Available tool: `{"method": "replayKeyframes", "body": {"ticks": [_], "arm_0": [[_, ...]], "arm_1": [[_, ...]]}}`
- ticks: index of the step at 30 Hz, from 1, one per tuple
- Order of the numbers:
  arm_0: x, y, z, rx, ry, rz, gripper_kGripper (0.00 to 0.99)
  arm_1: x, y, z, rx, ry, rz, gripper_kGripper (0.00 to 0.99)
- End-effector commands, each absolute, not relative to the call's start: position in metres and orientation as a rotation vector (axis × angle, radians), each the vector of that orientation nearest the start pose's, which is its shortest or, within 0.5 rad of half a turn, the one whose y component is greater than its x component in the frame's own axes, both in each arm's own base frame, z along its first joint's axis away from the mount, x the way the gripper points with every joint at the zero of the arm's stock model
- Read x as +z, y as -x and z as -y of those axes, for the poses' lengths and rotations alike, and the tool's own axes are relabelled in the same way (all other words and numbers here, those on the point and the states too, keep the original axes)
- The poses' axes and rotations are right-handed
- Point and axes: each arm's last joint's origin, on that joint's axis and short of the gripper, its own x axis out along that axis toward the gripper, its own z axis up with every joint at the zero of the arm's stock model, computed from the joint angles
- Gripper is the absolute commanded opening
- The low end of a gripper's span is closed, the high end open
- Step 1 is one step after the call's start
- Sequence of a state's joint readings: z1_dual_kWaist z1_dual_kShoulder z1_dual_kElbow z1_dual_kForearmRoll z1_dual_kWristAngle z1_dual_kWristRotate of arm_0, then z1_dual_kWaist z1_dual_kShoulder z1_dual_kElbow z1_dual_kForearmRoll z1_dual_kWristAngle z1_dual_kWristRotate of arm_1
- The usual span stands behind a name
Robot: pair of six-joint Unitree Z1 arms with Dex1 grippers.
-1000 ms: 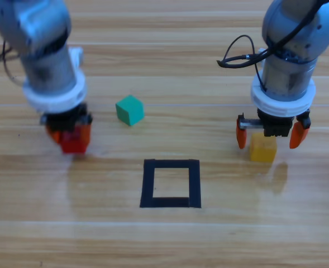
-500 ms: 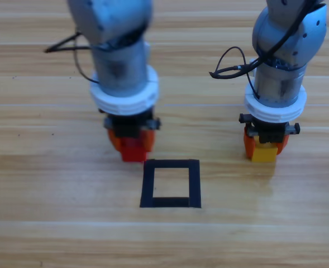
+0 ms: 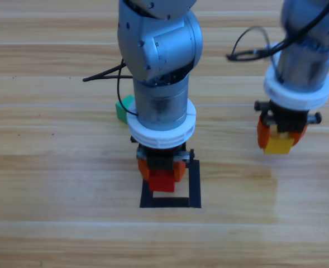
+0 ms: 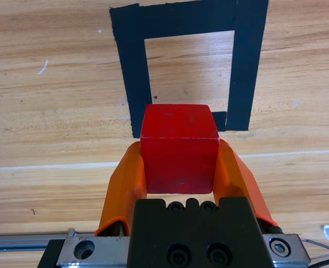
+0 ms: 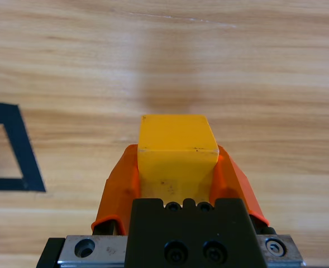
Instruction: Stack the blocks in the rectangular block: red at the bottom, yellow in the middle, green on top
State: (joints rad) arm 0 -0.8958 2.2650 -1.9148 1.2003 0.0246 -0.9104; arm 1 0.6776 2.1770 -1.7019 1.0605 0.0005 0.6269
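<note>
Two matte cubes, red (image 4: 179, 147) plain, yellow (image 5: 177, 155) unmarked, each pincer-clamped

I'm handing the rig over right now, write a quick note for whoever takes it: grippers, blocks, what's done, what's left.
Left gripper: shut on the red cube, over the tape square; whether it touches the wood yet, can't tell.
Right gripper: shut on the yellow cube, held to the right of the square.
Green cube: on the table behind the left arm, mostly hidden.
Done: red and yellow picked up.
Left: place red in the square, yellow on it, then green on top.
</note>
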Motion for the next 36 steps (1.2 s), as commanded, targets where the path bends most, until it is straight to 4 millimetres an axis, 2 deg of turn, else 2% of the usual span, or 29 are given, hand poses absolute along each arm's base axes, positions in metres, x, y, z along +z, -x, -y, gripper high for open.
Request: {"method": "replayKeyframes", "body": {"ticks": [1, 9, 14, 22, 36], "arm_0": [[0.207, -0.283, 0.368, 0.022, -0.02, -1.572, 0.0], [0.189, -0.288, 0.374, 0.032, -0.042, -1.587, 0.0], [0.188, -0.291, 0.375, 0.024, -0.044, -1.585, 0.0], [0.188, -0.294, 0.378, 0.018, -0.035, -1.577, 0.0], [0.182, -0.299, 0.376, 0.035, -0.023, -1.58, 0.0]], "arm_1": [[0.258, -0.322, -0.246, 0.094, -0.072, -1.545, 0.0], [0.234, -0.325, -0.251, 0.084, -0.065, -1.613, 0.0], [0.216, -0.329, -0.254, 0.061, -0.046, -1.647, 0.0], [0.219, -0.327, -0.257, 0.075, -0.039, -1.637, 0.0], [0.243, -0.321, -0.254, 0.104, -0.048, -1.578, 0.0]]}}
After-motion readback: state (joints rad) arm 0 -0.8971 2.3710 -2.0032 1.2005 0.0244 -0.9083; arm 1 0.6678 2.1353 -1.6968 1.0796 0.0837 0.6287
